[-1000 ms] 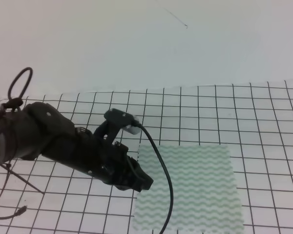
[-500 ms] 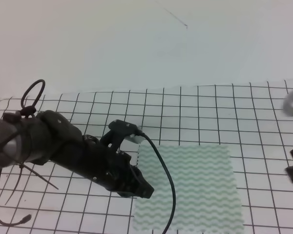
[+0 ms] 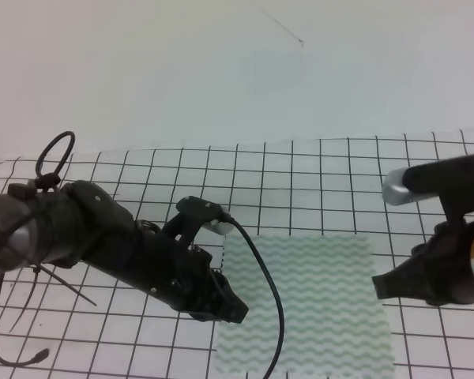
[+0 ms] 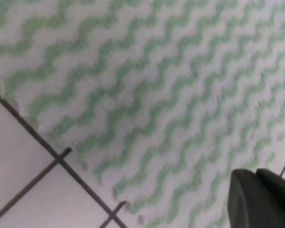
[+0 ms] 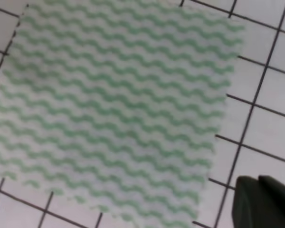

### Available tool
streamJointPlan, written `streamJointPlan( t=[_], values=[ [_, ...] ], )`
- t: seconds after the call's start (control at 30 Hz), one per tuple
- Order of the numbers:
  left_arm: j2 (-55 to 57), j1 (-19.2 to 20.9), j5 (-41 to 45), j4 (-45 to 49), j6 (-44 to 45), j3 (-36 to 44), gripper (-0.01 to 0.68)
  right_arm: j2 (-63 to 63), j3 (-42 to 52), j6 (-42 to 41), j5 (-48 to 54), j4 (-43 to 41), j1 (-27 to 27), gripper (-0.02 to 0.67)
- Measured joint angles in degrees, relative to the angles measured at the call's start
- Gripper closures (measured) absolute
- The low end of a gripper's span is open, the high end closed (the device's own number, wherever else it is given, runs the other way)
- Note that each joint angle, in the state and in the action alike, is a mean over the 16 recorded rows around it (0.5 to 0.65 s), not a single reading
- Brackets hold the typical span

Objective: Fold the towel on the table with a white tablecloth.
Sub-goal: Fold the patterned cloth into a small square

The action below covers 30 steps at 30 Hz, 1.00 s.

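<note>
On the tablecloth (image 3: pixel 316 174) your towel (image 3: pixel 316 300) lies flat; left gripper (image 3: pixel 231 306) at its left edge, right gripper (image 3: pixel 381 286) at its right edge, grip unclear on both.

Bright, even light, faint shadows, overhead view slightly soft, both wrist views blurred, washed-out whites.

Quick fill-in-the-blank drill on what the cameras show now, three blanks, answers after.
The thin pale towel has wavy stripes coloured ____.
The white tablecloth carries a black ____ pattern.
The left gripper sits at the towel's ____ edge in the exterior high view; the right gripper sits opposite.
Missing: green; grid; left
</note>
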Motion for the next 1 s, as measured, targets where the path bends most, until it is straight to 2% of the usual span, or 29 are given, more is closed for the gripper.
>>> streamJointPlan(
  t=[0.3, 0.47, 0.87, 1.0],
  values=[
    [2.4, 0.0, 1.4, 0.2, 0.5, 0.0, 0.672, 0.7, 9.8, 6.8, -12.5, 6.4, -0.1, 0.649],
    [4.5, 0.0, 2.1, 0.1, 0.3, 0.0, 0.672, 0.7, 13.1, 7.3, -15.9, 8.9, -0.1, 0.625],
    [8.3, 0.0, 1.1, 0.0, -0.3, 0.0, 0.672, 0.9, 13.8, 9.4, -16.5, 11.9, -0.1, 0.344],
    [8.8, 0.0, 0.7, 0.1, -0.4, 0.0, 0.672, 1.4, 13.8, 9.9, -16.6, 12.8, -0.1, 0.275]
  ],
)
